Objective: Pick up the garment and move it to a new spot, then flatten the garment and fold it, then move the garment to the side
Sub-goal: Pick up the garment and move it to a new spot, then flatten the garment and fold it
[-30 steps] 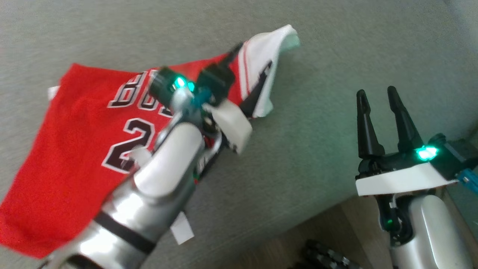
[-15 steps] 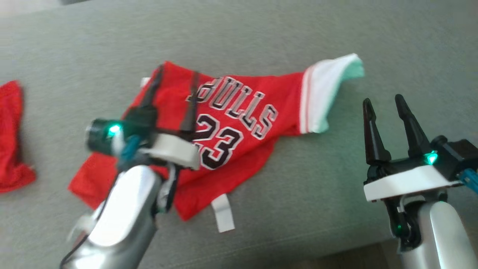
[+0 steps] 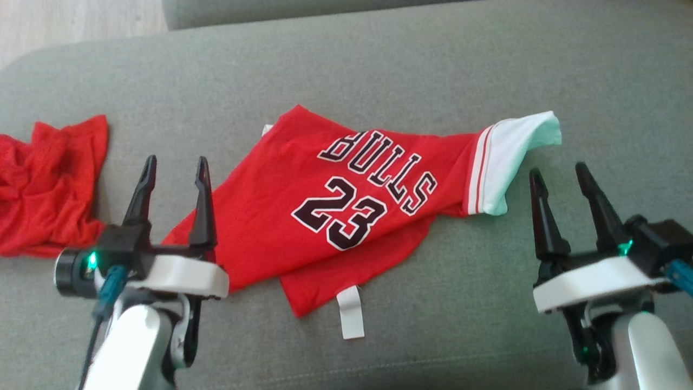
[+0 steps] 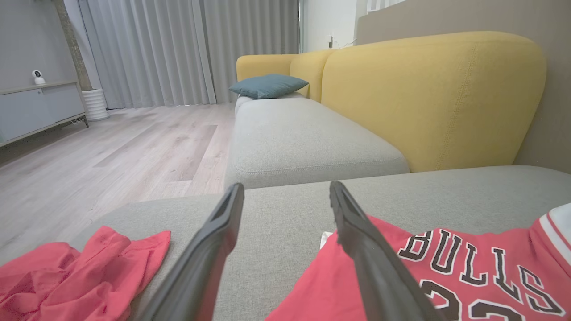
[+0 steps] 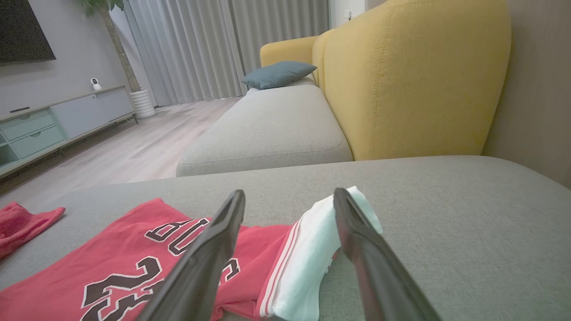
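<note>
Lying spread on the grey sofa seat (image 3: 379,65), the garment (image 3: 260,206) sat between the two arms with its printed lettering up, a lower layer showing past its near edge and a white tag (image 3: 351,319) poking out toward the robot; the left end effector (image 3: 176,161) hovered with its fingers wide apart just beside the cloth's left edge, holding nothing; the right end effector (image 3: 557,169) hovered just as wide and empty, just beside the white panel (image 3: 509,162) at the cloth's right end.

By its look the garment would be light, limp and a little slick; it would likely sag and bunch if lifted at one point, and slide over itself in a fold; nothing about it seemed fragile. The best holds seemed to be the outer corners: the red left corner for the left arm and the striped white panel for the right, pinching both layers so the cloth could be drawn flat.

The head view gave the whole outline, plus a second red cloth (image 3: 48,184) crumpled well apart at the left; the left wrist view added the yellow backrest (image 4: 428,98), a blue pillow (image 4: 267,84) and the wood floor (image 4: 111,156); the right wrist view showed the white panel humped up off the seat, and a low cabinet (image 5: 67,120) across the room.
</note>
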